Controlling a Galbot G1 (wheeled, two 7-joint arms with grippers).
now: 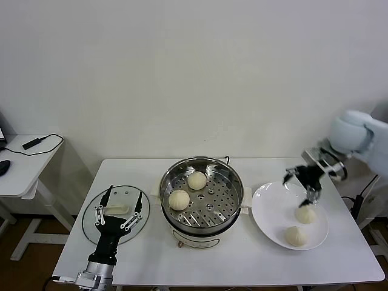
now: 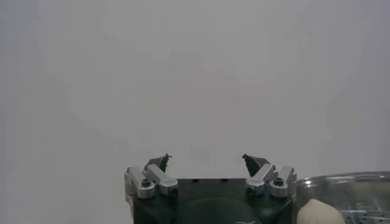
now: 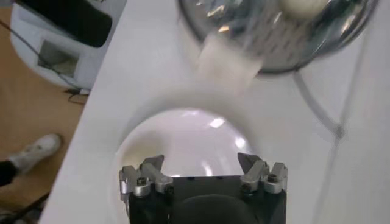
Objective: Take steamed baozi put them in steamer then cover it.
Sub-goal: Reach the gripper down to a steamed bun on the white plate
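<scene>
The steamer point(image 1: 225, 182) stands mid-table with two baozi on its perforated tray, one at the back point(image 1: 196, 180) and one at the left point(image 1: 179, 199). Two more baozi point(image 1: 306, 214) point(image 1: 296, 236) lie on the white plate point(image 1: 270, 212) at the right. My right gripper point(image 1: 300, 187) is open and empty, well above the plate's far side. In the right wrist view the right gripper point(image 3: 201, 163) hangs over bare plate point(image 3: 183, 137), with the steamer point(image 3: 268, 42) beyond. My left gripper point(image 1: 119, 207) is open and empty, pointing forward, left of the steamer.
The round glass lid point(image 1: 91, 221) with a white handle lies flat on the table at the left, behind the left gripper. The left wrist view shows the left gripper point(image 2: 207, 161) facing the wall, with the steamer's rim point(image 2: 347, 181) and a baozi point(image 2: 318, 213) at one edge. A side table point(image 1: 24, 163) stands far left.
</scene>
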